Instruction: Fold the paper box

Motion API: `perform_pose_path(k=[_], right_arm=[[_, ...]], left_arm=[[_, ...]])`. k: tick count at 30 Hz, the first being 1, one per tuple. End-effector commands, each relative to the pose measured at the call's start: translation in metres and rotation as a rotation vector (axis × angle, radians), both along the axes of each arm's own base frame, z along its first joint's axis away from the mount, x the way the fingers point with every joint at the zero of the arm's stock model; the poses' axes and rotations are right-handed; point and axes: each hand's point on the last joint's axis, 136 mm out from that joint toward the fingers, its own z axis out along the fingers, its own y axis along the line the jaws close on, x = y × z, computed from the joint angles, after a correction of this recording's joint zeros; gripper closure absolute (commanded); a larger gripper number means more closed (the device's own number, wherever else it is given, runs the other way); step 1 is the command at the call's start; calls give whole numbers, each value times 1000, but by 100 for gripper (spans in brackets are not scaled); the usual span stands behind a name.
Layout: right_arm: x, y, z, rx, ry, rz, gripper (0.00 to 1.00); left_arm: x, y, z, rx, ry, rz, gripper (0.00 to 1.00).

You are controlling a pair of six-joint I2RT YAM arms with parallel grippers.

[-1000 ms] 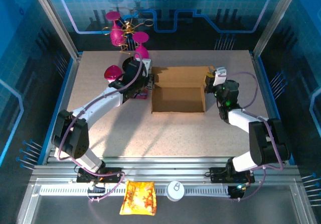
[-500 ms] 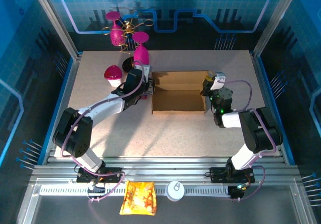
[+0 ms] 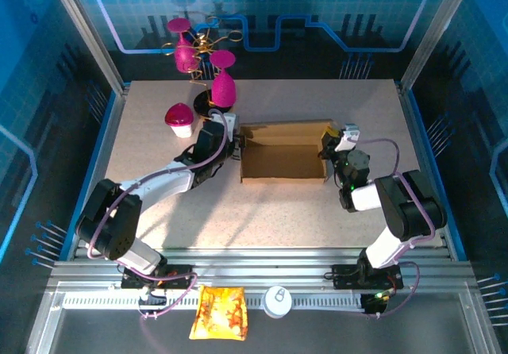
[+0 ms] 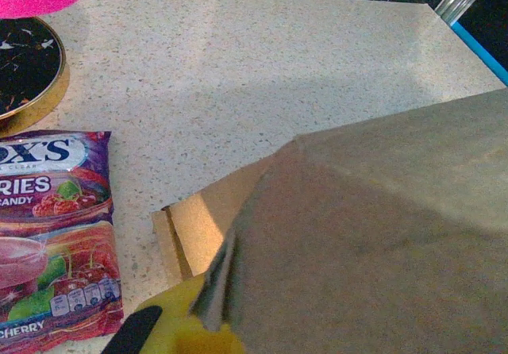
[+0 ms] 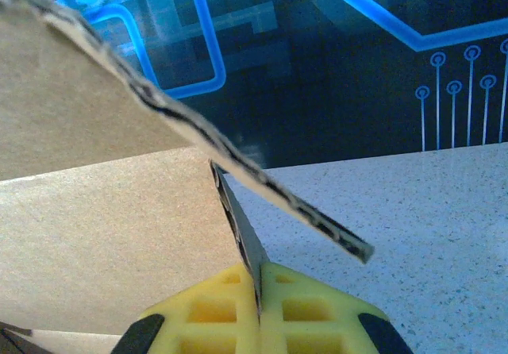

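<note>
The paper box [image 3: 282,154], plain brown cardboard, stands open-topped in the middle of the table. My left gripper [image 3: 235,142] is shut on its left wall. In the left wrist view the cardboard [image 4: 381,235] covers the right half, and its edge runs down between the yellow fingers [image 4: 178,330] of the left gripper [image 4: 208,306]. My right gripper [image 3: 328,149] is shut on the box's right wall. In the right wrist view the wall's thin edge is pinched between the yellow pads of the right gripper [image 5: 260,278], and a flap [image 5: 119,108] slants overhead.
A purple snack packet [image 4: 48,235] lies just left of the box, beside a gold-rimmed black base [image 4: 24,76]. Pink glasses on a stand [image 3: 208,56] and a pink cup [image 3: 179,118] are at the back left. A yellow packet [image 3: 219,313] and a white disc [image 3: 278,301] sit on the front rail.
Both grippers, still shut on the box's side walls, have drawn the box a little toward the near edge. The left arm now covers the snack packet in the top view.
</note>
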Motion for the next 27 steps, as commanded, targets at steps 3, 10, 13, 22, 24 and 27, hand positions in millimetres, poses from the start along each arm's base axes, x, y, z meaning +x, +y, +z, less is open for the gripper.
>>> perform_pose_path(k=[3,10,13,22,24,27], right_arm=[[-11,5,-6,40,18,4,92],[-21,2,-13,95,64,0,87],[-22,3,-12,110,78,4,87],[-40,-4,-18,93,143,-14,63],[-47,-8,-15,103,162,-26,54],[-59,-11,-12,112,236,-39,42]], left_arm=[[-19,-8,-18,19,54,-34,96],[-30,-5,-39,62,83,-31,96],[-33,-6,-43,67,86,-30,96],[-39,-6,-51,88,100,-24,96],[-41,-6,-53,103,102,-25,96],[-41,-4,-58,130,107,-22,96]])
